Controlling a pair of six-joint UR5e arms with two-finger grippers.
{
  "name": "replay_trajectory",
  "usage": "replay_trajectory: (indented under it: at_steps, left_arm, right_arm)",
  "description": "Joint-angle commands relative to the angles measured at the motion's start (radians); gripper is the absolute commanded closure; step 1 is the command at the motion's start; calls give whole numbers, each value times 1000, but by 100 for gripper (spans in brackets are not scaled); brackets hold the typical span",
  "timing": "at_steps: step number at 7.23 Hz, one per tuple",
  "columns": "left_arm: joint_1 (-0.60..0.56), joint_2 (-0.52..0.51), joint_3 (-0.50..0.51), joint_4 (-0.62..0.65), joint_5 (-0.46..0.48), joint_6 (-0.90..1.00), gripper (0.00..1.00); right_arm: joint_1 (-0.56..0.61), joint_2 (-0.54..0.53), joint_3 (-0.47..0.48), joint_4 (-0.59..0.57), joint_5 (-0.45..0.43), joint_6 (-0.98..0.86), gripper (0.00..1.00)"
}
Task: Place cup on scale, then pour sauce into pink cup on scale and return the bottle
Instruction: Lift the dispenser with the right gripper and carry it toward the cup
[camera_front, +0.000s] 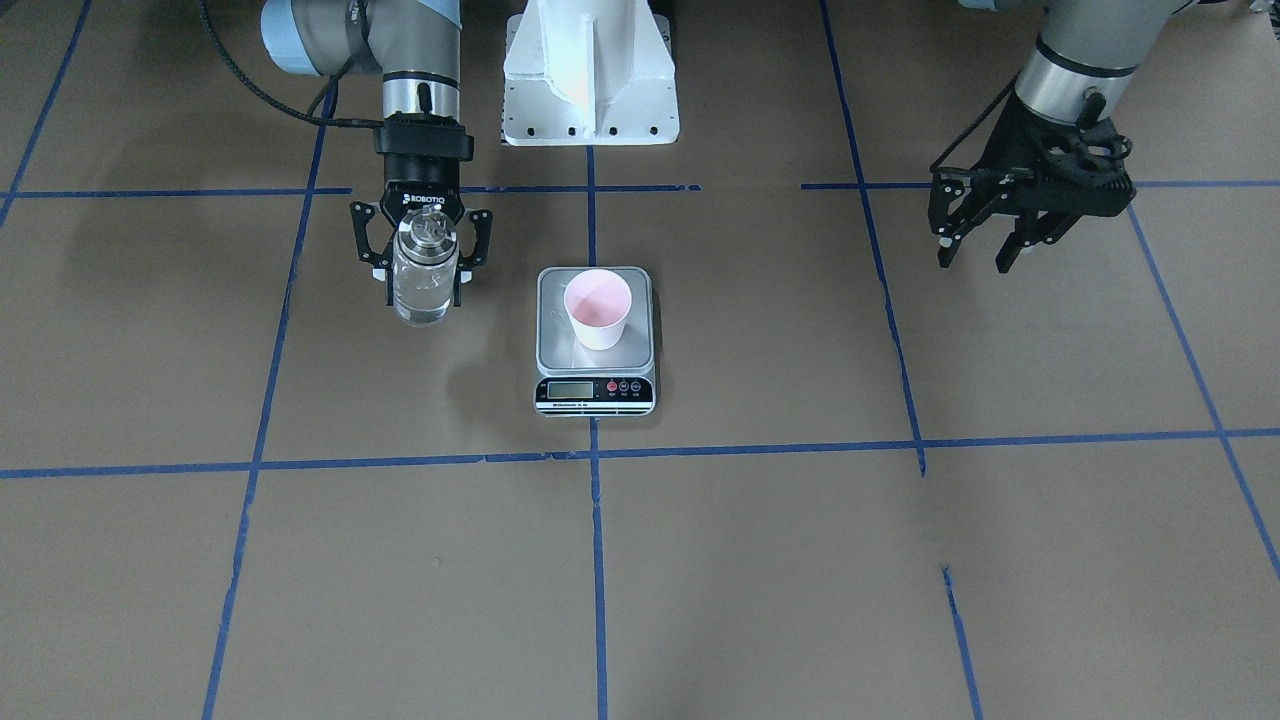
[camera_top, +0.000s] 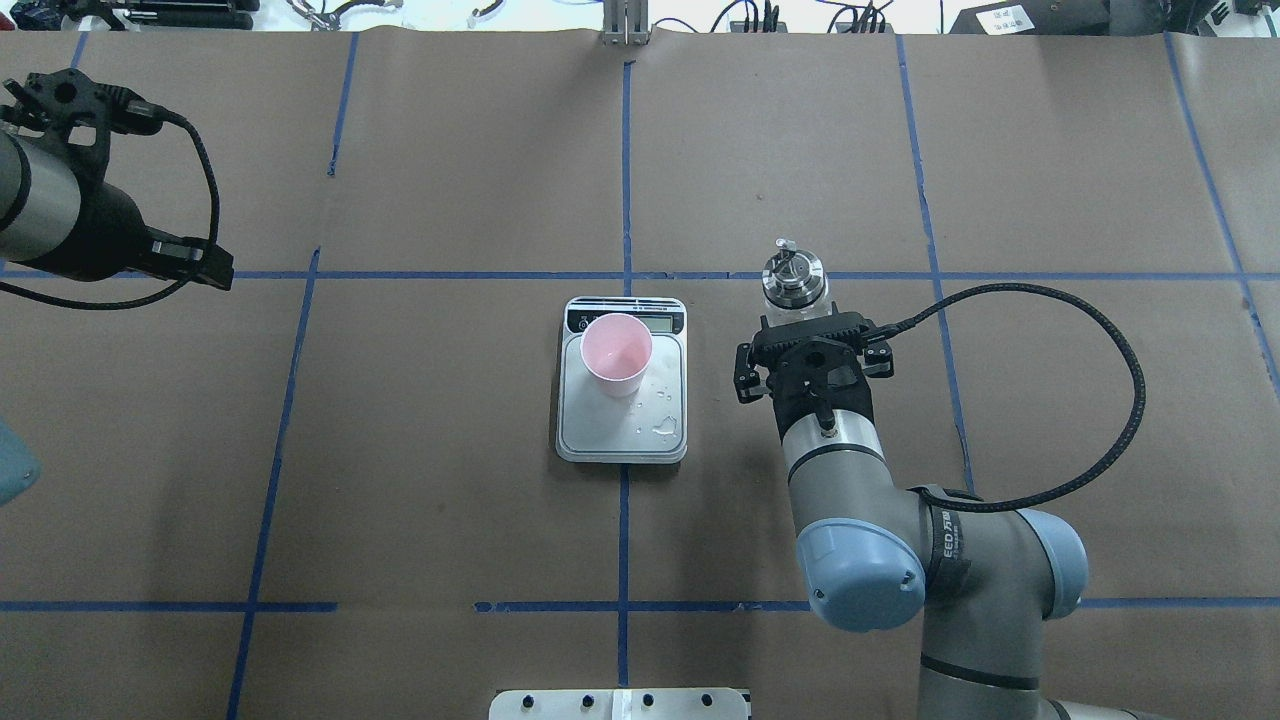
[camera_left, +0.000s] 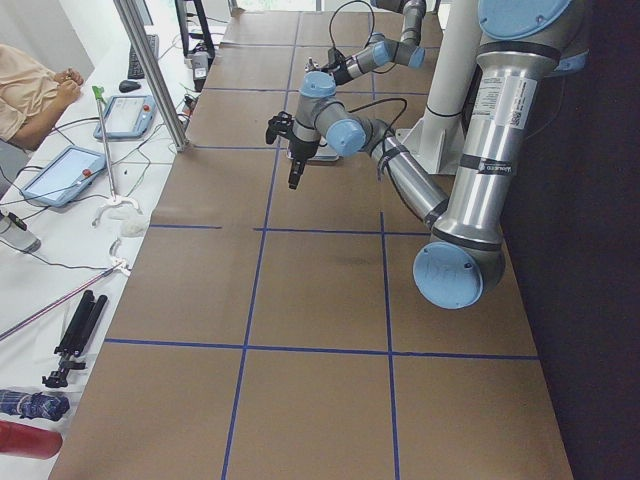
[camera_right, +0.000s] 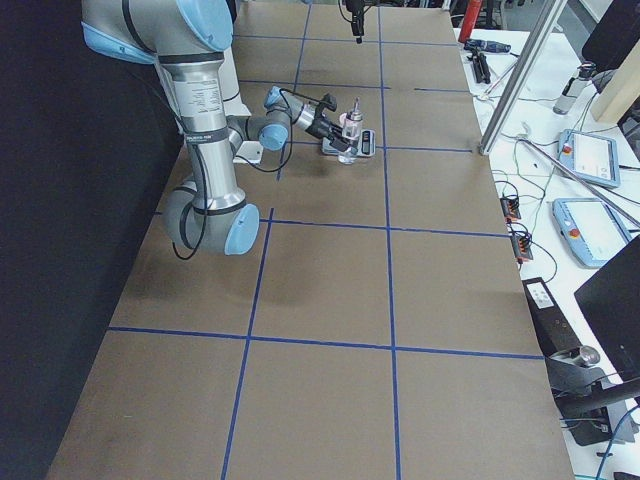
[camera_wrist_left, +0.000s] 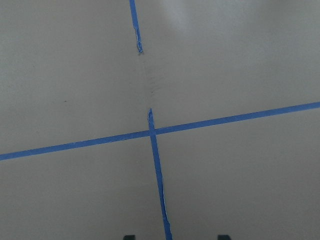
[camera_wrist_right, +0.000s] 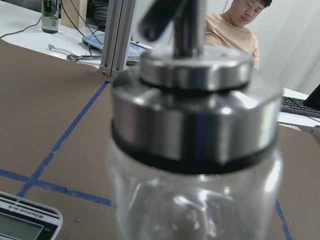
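Note:
The pale pink cup stands upright on the scale's silver platform, toward the display end; it also shows in the overhead view. Water droplets lie on the platform. My right gripper is shut on the clear glass bottle and holds it upright beside the scale, on the robot's right. The bottle's silver collar fills the right wrist view, and clear liquid shows inside. My left gripper is open and empty, far off on the robot's left, above bare table.
The white robot base stands at the table's robot side. Blue tape lines cross the brown table paper. An aluminium post and a seated operator are past the far edge.

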Motion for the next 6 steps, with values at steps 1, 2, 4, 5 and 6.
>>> replay_trajectory:
  at_steps: [1, 2, 4, 5, 6]
  left_arm:
    - [0, 0, -1, 0, 0, 0, 37]
    - [0, 0, 0, 0, 0, 0, 37]
    - [0, 0, -1, 0, 0, -2, 37]
    - [0, -4, -1, 0, 0, -5, 37]
    - [0, -4, -1, 0, 0, -6, 37]
  right_arm:
    - [4, -6, -31, -19, -21, -150, 100]
    - [1, 27, -55, -30, -90, -241, 100]
    - [-6, 60, -95, -152, -134, -292, 100]
    - [-4, 143, -98, -282, -235, -368, 100]
    - [-4, 153, -89, -316, -233, -375, 100]
